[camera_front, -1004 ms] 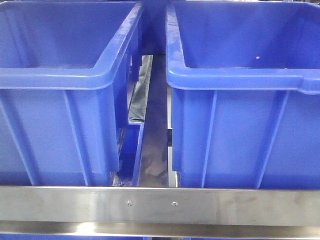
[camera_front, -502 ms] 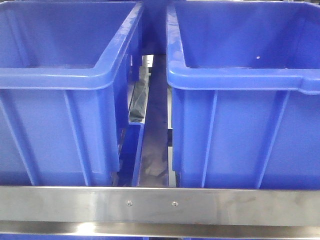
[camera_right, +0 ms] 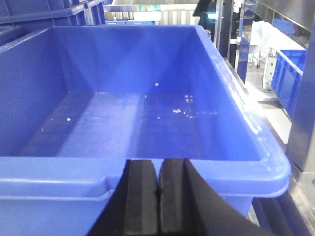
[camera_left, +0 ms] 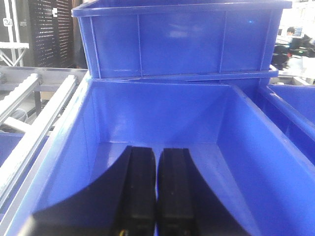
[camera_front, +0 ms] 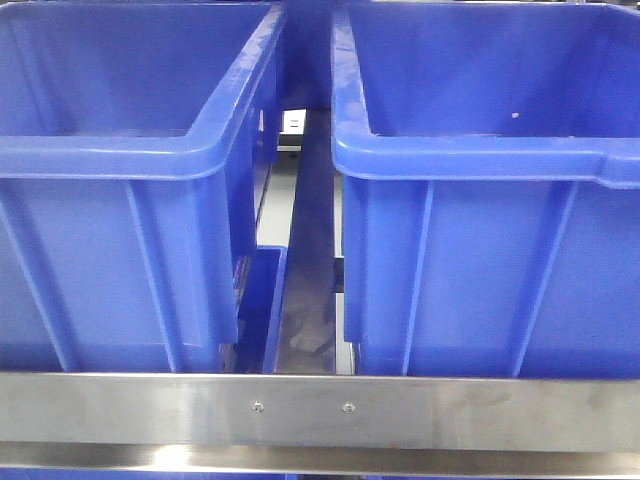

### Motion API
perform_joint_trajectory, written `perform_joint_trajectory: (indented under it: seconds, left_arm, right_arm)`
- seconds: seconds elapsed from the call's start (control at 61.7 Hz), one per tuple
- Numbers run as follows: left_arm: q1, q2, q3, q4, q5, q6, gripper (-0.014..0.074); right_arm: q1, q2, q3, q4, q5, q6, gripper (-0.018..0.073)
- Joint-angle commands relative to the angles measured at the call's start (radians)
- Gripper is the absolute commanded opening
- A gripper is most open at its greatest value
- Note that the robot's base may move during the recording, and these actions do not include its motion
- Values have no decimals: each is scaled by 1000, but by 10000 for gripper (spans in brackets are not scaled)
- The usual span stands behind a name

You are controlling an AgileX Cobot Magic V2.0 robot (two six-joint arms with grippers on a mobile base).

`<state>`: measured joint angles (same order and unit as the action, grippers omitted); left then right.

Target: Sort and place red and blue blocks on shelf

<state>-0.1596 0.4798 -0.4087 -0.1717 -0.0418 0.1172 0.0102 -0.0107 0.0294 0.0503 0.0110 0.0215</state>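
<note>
Grey stainless-steel shelf rail [camera_front: 320,412] with two screws spans foreground. Two large blue plastic bins [camera_front: 130,200] sit side by side behind it. Left gripper [camera_left: 156,191] pressed together inside one bin. Right gripper [camera_right: 157,201] pressed together at bin rim. Red, blue blocks unseen.

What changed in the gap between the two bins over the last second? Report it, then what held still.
The dark object seen in the gap between the bins drew back and is gone; light background shows at its far end. The left bin, right bin and shelf rail did not move.
</note>
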Motion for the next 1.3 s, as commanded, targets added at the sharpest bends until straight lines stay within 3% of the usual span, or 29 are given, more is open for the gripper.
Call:
perform_joint_trajectory:
  seconds: [0.0,0.502,0.713,0.794,0.875,1.182,1.28]
  left_arm:
    - [2,1,-29,-6,-85,2,122]
    - [22,-14,25,-4,-107,2,122]
    - [83,-169,146,24,-19,-18,122]
    - [119,-255,203,103,-13,-100,123]
    - [151,-331,263,111,-13,-136,123]
    - [159,-502,445,98,-50,-134,123]
    - [157,-502,441,98,-2,-131,122]
  right_arm:
    - [1,-20,-22,0,-84,-3,22]
    - [1,-20,-22,0,-84,-3,22]
    - [1,-20,-22,0,-83,-3,22]
    - [1,-20,-22,0,-83,-3,22]
    - [1,-20,-22,0,-83,-3,22]
    - [1,-20,-22,0,-83,-3,22]
    - [1,-20,-22,0,-83,-3,22]
